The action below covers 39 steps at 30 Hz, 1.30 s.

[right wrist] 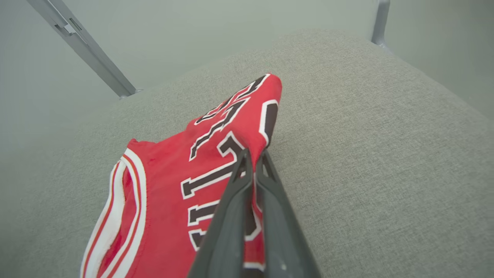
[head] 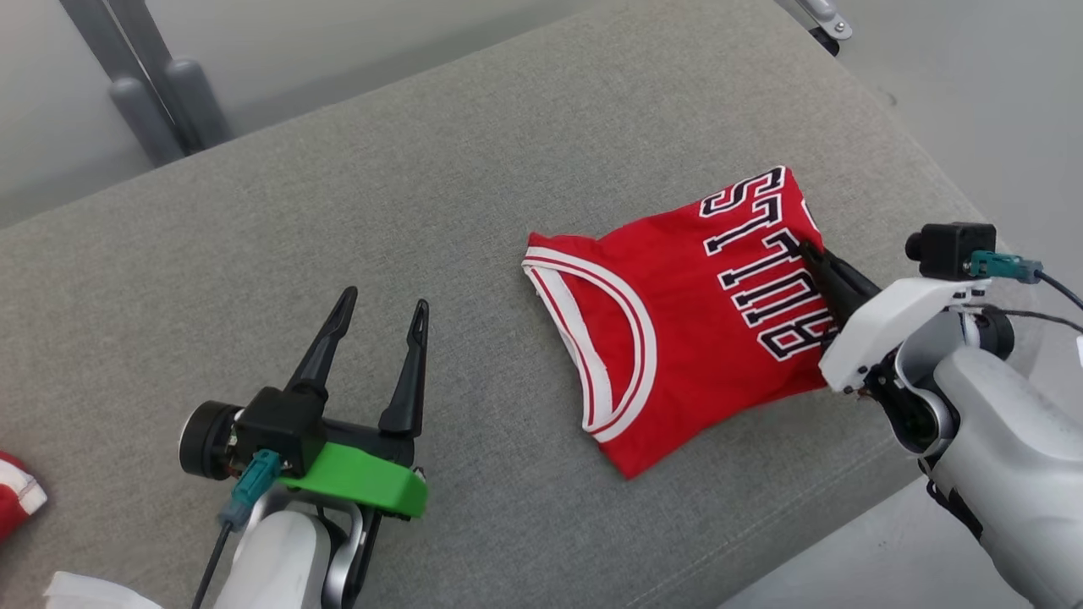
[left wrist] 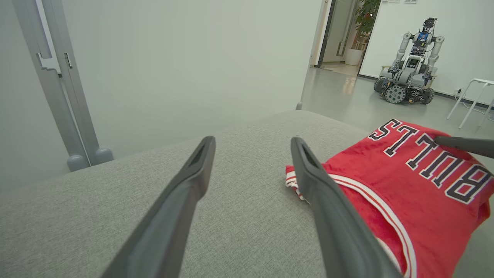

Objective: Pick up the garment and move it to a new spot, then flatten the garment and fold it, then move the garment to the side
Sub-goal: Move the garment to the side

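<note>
The garment (head: 677,321) is a red jersey with white trim and black lettering, lying folded on the right part of the grey cushion (head: 474,169). My right gripper (head: 814,251) reaches in from the right and is shut on the garment's lettered right edge. In the right wrist view the closed fingers (right wrist: 239,193) pinch the red fabric (right wrist: 166,200) between them. My left gripper (head: 383,300) stands open over bare cushion, well to the left of the garment. The left wrist view shows its spread gripper (left wrist: 252,141) with the garment (left wrist: 405,181) off to the right.
The cushion's front edge runs diagonally at the lower right, with pale floor (head: 863,558) beyond it. Grey metal posts (head: 161,101) stand behind the cushion at upper left. Another red and white cloth (head: 17,499) lies at the far left. Another robot (left wrist: 409,77) and a white stool (left wrist: 476,96) stand across the room.
</note>
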### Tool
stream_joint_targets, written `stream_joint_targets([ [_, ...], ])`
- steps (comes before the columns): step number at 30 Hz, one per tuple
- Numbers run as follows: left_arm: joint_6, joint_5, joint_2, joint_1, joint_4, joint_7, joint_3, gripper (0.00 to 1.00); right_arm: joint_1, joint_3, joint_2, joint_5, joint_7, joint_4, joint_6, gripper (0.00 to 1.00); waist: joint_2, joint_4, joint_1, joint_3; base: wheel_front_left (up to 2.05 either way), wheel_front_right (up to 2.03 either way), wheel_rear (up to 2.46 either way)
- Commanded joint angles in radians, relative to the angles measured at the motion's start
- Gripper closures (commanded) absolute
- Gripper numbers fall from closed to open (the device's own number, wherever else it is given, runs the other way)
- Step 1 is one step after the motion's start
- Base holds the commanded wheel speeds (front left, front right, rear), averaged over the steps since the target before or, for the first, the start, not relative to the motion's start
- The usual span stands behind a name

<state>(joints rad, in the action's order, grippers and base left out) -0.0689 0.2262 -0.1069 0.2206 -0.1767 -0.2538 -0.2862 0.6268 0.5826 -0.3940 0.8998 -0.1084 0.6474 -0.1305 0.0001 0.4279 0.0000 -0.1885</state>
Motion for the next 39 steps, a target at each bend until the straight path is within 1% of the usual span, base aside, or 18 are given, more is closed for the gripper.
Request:
stream_joint_targets([
  [1,-0.001,-0.013,-0.012,0.024,0.006,0.005,0.003,0.0,0.031,0.011,-0.004,-0.008,-0.015,0.002,-0.001,1.0,-0.0001,0.007,0.0,-0.042,0.0,0.0,0.0],
  [4,0.001,-0.019,-0.025,0.039,0.021,0.022,0.001,0.0,0.09,0.033,-0.025,-0.018,-0.048,0.013,-0.001,1.0,-0.0001,-0.013,0.0,-0.089,0.0,0.0,0.0],
  [9,0.005,-0.027,-0.049,0.068,0.05,0.051,0.002,0.0,0.192,0.051,-0.052,-0.004,-0.101,0.043,-0.001,1.0,-0.0001,-0.046,0.0,-0.172,0.0,0.0,0.0],
  [14,0.004,-0.043,-0.073,0.098,0.088,0.084,-0.004,0.0,0.291,0.057,-0.098,0.02,-0.134,0.089,-0.001,1.0,-0.0001,-0.082,0.0,-0.253,0.0,0.0,0.0],
  [21,0.007,-0.053,-0.103,0.127,0.138,0.117,0.0,0.0,0.384,0.03,-0.18,0.067,-0.152,0.168,-0.001,1.0,-0.0001,-0.116,0.0,-0.329,0.0,0.0,0.0],
  [25,0.009,-0.054,-0.114,0.134,0.156,0.125,-0.002,0.0,0.41,-0.001,-0.211,0.094,-0.156,0.253,-0.001,1.0,-0.0001,-0.129,0.0,-0.357,0.0,0.0,0.0],
  [31,0.013,-0.055,-0.117,0.145,0.168,0.133,-0.009,0.0,0.432,-0.05,-0.221,0.109,-0.157,0.394,-0.001,1.0,-0.0001,-0.15,0.0,-0.377,0.0,0.0,0.0],
  [34,0.018,-0.055,-0.12,0.144,0.173,0.132,-0.007,0.0,0.434,-0.083,-0.211,0.083,-0.157,0.448,-0.001,1.0,-0.0001,-0.158,0.0,-0.379,0.0,0.0,0.0],
  [35,0.019,-0.053,-0.121,0.143,0.173,0.13,-0.007,0.0,0.436,-0.093,-0.203,0.072,-0.157,0.47,-0.001,0.54,-0.0001,-0.16,0.0,-0.376,0.0,0.0,0.0],
  [36,0.019,-0.051,-0.121,0.142,0.171,0.128,-0.006,0.0,0.439,-0.096,-0.2,0.059,-0.157,0.488,-0.001,0.0,-0.0001,-0.162,0.0,-0.374,0.0,0.0,0.0],
  [39,0.026,-0.045,-0.113,0.137,0.165,0.119,-0.011,0.0,0.46,-0.11,-0.202,0.012,-0.157,0.536,-0.001,0.0,-0.0001,-0.171,0.0,-0.353,0.0,0.0,0.0],
])
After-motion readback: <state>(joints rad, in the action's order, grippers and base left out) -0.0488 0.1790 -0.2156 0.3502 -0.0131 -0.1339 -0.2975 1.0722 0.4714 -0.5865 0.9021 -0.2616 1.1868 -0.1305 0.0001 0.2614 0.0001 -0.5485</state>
